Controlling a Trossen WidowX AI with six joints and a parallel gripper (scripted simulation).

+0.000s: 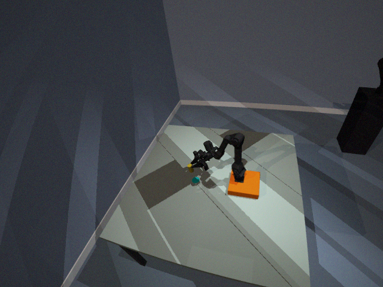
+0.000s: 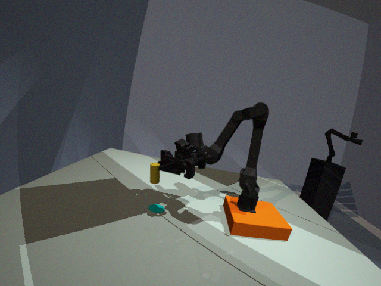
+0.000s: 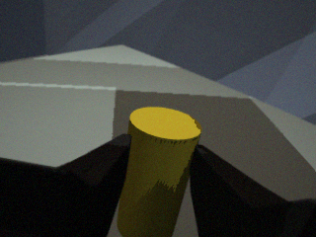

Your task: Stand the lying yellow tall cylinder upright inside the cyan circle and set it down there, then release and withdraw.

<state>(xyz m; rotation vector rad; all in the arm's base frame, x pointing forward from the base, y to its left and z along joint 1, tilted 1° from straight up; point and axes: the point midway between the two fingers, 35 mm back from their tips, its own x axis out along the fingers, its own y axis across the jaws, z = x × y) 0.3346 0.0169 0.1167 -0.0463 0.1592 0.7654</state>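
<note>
The yellow tall cylinder [image 1: 189, 165] [image 2: 155, 173] [image 3: 158, 168] is upright in the exterior view, held in the air above the table. My gripper [image 1: 190, 165] [image 2: 158, 166] [image 3: 161, 148] is shut on its upper part, one finger on each side in the wrist view, and reaches out almost level. The cyan circle [image 1: 195, 180] [image 2: 156, 208] lies flat on the table, below the cylinder in the exterior view and a little to the near side of it in the top view. Nothing stands on the circle. It is not visible in the wrist view.
The arm's base stands on an orange block [image 1: 244, 186] [image 2: 258, 220] to the right of the circle. The pale table [image 1: 216, 247] [image 2: 107, 261] [image 3: 59, 114] carries patches of shadow. A dark pedestal [image 1: 360, 123] [image 2: 321, 185] with another arm stands beyond the table on the right.
</note>
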